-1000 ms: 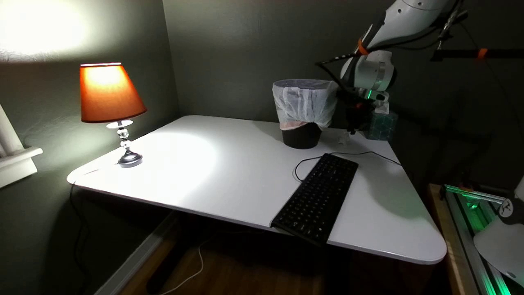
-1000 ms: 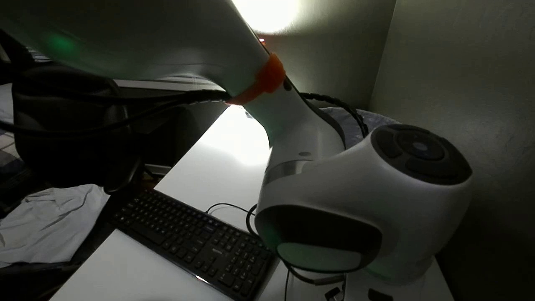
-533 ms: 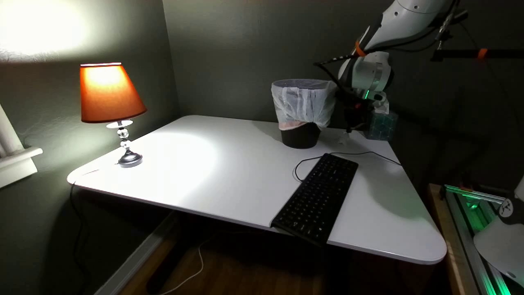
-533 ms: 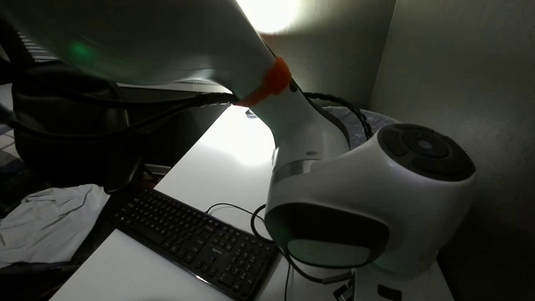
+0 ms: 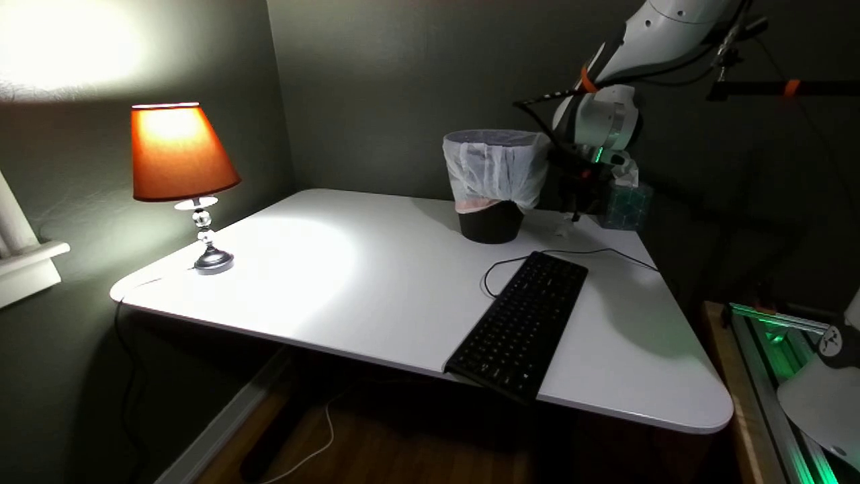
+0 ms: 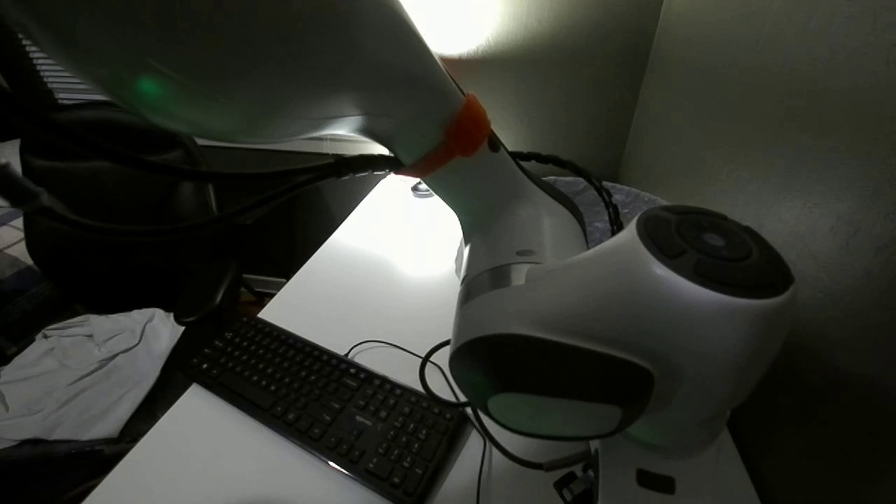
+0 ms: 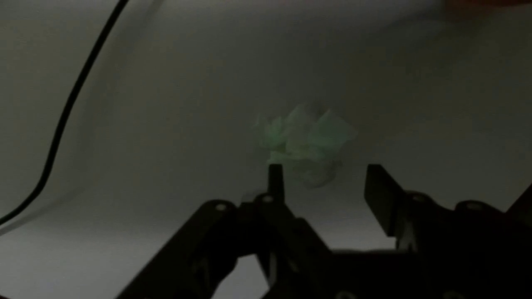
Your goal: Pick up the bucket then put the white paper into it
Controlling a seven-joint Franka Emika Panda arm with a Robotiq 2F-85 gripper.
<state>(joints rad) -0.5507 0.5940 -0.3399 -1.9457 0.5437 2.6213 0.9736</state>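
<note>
The bucket (image 5: 496, 171), a dark round bin lined with a white bag, stands upright at the back of the white table. Part of its top shows in an exterior view (image 6: 626, 199) behind the arm. The white paper (image 5: 563, 229) is a small crumpled piece on the table just right of the bucket; it also shows in the wrist view (image 7: 305, 135). My gripper (image 7: 324, 170) is open and empty, with the paper just beyond its fingertips, nearer the left finger. In an exterior view the gripper (image 5: 574, 210) points down over the paper, close beside the bucket's bag.
A teal tissue box (image 5: 627, 207) stands right behind the gripper. A black keyboard (image 5: 524, 323) overhangs the table's front edge, its cable (image 5: 591, 252) running in front of the paper. A lit orange lamp (image 5: 181, 154) stands at the left end. Walls (image 5: 376, 94) close off the back.
The arm and gripper have shifted slightly left in an exterior view. The bucket has slid slightly left too. The paper stays about where it was.
</note>
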